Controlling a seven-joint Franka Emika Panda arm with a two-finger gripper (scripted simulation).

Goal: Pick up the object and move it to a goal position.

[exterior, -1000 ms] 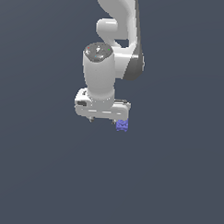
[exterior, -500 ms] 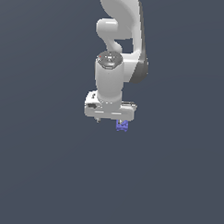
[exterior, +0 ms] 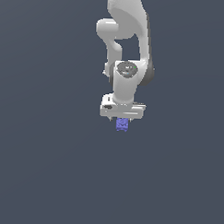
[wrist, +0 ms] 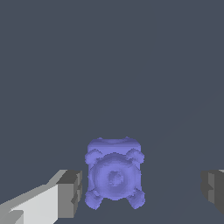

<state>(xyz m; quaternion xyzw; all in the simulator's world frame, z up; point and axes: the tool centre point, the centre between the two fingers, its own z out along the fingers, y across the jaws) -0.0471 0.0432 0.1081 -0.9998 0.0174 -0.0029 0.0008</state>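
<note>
Since the earlier frame our gripper (wrist: 142, 188) had swung over the blue block (wrist: 114, 173); jaws stood apart, block between them, nearer one finger (wrist: 70, 194).

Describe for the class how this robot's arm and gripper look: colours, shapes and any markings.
The arm is glossy white with rounded, tubular links and dark grey joint bands. A grey disc caps the wrist. The gripper has a wide, boxy white body; its fingers end in dark grey, ridged, blocky pads. No cables show.

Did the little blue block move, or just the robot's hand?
The blue block stayed put in the exterior view. The gripper slid toward that view's right until it hung directly over the block, open.
</note>
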